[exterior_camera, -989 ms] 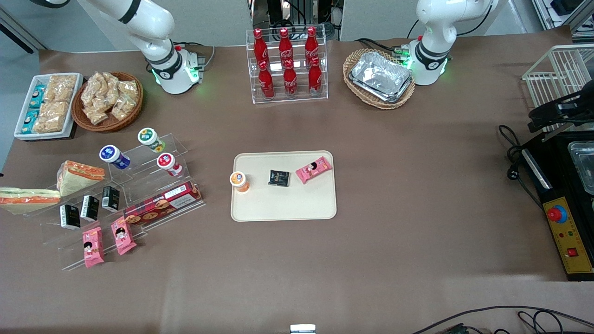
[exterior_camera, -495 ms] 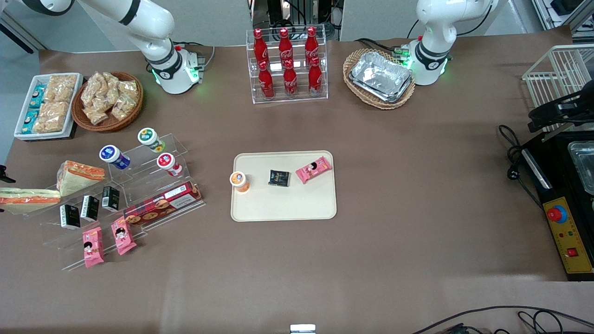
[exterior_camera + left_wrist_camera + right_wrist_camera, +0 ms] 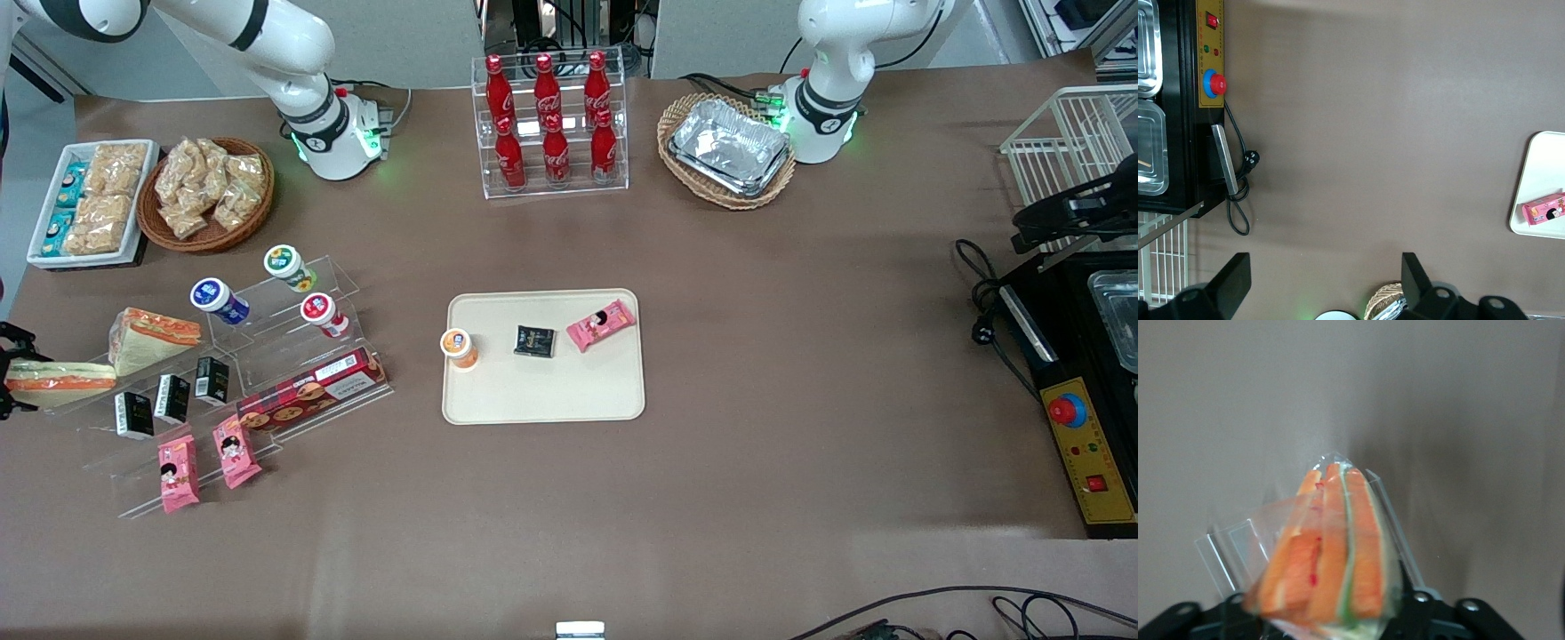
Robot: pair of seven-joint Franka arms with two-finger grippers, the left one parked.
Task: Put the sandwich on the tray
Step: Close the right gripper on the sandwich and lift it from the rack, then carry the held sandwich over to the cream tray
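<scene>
The sandwich (image 3: pixel 64 382) is a long flat wedge in clear wrap with an orange and green filling stripe. It lies on a clear acrylic stand at the working arm's end of the table. My gripper (image 3: pixel 11 373) is at the sandwich's outer end, open, with a black finger on each side of it. In the right wrist view the sandwich (image 3: pixel 1331 553) fills the space between the fingers of the gripper (image 3: pixel 1325 623). The cream-beige tray (image 3: pixel 542 400) lies mid-table, well away, and shows in the left wrist view (image 3: pixel 1541 167).
A chunkier wrapped sandwich (image 3: pixel 149 336) sits beside the long one. The acrylic stands also hold cups, black packets (image 3: pixel 173 397), a biscuit box (image 3: pixel 311 389) and pink packets. The tray carries an orange-lidded cup (image 3: pixel 459 347), a black packet (image 3: pixel 534 341) and a pink packet (image 3: pixel 602 324).
My gripper has come into the front view at the table's edge and now straddles the sandwich's outer end. The sandwich has hardly moved.
</scene>
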